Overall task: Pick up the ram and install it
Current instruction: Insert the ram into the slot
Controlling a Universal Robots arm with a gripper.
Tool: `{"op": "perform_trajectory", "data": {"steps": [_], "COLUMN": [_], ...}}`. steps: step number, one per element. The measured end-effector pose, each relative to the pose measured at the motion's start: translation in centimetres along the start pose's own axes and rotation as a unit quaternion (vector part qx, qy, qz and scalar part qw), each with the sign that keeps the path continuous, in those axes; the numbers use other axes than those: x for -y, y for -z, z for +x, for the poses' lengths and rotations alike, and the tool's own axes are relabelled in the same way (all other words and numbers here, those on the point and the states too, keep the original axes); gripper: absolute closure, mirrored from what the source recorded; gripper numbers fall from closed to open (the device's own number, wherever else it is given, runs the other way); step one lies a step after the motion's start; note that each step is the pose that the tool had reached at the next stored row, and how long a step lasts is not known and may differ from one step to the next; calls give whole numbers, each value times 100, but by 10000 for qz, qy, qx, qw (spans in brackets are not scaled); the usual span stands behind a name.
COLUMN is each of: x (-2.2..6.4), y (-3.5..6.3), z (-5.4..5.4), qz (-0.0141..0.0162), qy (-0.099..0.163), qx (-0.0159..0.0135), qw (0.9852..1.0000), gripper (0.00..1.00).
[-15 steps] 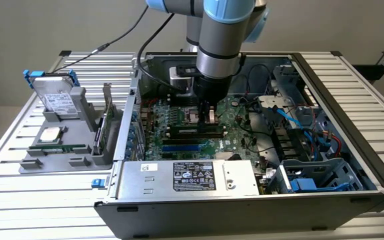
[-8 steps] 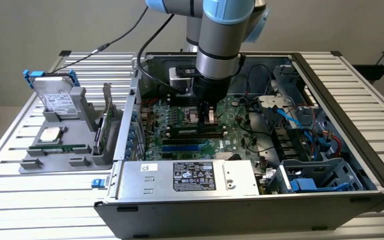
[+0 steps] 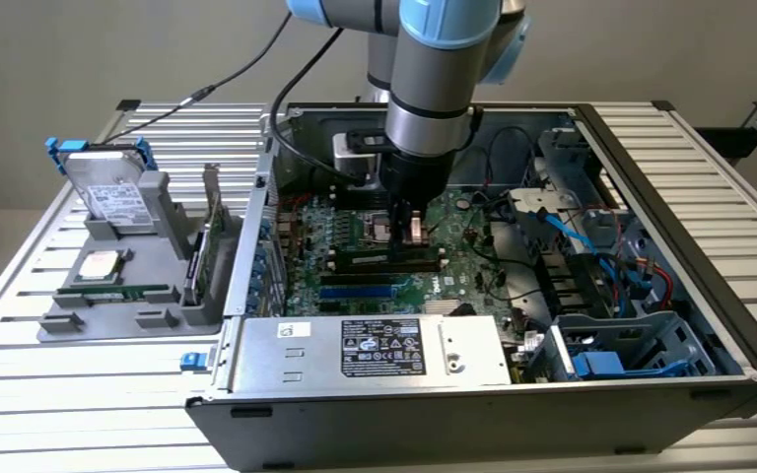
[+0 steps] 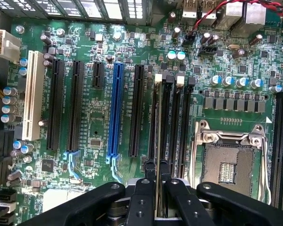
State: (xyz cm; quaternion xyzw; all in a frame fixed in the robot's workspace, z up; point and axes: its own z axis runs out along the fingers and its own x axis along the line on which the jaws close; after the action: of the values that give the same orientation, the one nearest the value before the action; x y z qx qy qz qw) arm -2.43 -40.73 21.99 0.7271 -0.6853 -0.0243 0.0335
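In the wrist view the ram (image 4: 157, 123) appears edge-on as a thin greenish strip. It stands upright along a black memory slot (image 4: 167, 123) beside the open processor socket (image 4: 231, 165). My gripper (image 4: 156, 167) is shut on the ram's middle, one black finger on each face. Whether the ram is pressed fully into the slot, I cannot tell. In the exterior view the gripper (image 3: 409, 235) reaches straight down into the open computer case (image 3: 642, 158), over the middle of the green motherboard (image 3: 352, 222).
A grey holder (image 3: 155, 315) at the exterior view's left carries a silver hard drive with blue rails (image 3: 109, 192), a square silver chip (image 3: 100, 264) and a green strip (image 3: 126, 293). The silver power supply (image 3: 366, 350), the case walls and blue cables (image 3: 589, 236) stand well clear of the gripper.
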Motion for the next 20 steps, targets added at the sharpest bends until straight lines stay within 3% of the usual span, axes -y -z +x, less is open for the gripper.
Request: {"op": "perform_trajectory", "data": {"steps": [3, 12, 20], "x": [-11, -29, -31], "y": [0, -1, -2], "z": [-1, -1, -2], "qz": [1, -1, -3], "qy": [-3, -99, -156], "qx": [15, 22, -10], "qw": [10000, 9999, 9999], "gripper": [86, 86, 86]}}
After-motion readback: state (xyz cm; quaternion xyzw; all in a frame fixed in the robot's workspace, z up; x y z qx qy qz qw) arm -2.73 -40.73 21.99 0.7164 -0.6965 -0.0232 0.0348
